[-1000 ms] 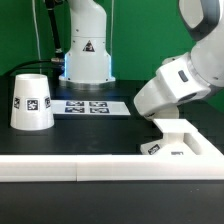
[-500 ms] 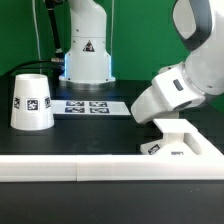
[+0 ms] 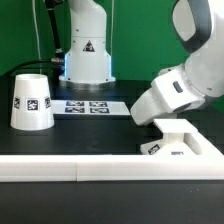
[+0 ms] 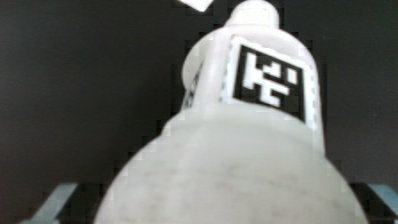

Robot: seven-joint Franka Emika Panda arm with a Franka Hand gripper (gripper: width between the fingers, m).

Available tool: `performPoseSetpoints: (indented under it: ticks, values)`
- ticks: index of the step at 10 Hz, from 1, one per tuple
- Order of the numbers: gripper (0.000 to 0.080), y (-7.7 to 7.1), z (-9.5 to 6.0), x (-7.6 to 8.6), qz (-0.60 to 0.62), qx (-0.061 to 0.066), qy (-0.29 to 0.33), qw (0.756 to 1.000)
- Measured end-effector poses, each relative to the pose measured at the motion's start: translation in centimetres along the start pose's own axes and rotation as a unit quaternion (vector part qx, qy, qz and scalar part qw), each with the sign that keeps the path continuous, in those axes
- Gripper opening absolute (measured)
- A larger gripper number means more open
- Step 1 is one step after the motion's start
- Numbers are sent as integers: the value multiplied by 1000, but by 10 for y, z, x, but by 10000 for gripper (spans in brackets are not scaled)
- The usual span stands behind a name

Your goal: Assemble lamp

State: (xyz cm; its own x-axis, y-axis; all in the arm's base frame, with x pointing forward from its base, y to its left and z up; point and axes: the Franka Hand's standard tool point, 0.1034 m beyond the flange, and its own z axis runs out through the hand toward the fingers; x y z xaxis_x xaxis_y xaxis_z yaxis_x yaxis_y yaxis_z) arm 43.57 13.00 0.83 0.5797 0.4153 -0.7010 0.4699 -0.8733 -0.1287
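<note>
The arm's swing toward the stepped base (image 3: 182, 140) is over and it hangs almost still, with the gripper (image 4: 214, 204) clamped around the bulb (image 4: 249, 110) low beside the base's raised step, so lifting the bulb away looks next to me, while the shade (image 3: 32, 100) waits well apart.

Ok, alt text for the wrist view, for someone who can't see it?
A white bulb fills the view, held at its wide end between the fingers, tapering away over a dark table. A black-and-white tag sits on its narrow part.
</note>
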Motion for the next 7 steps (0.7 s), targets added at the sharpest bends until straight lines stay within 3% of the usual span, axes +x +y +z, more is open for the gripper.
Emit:
performPoseSetpoints:
  ticks: [3,7]
  values:
    - [576,6,-9,-10,-5,7,-10,1000]
    - [576,25,-61,-49,-3,28,-40,999]
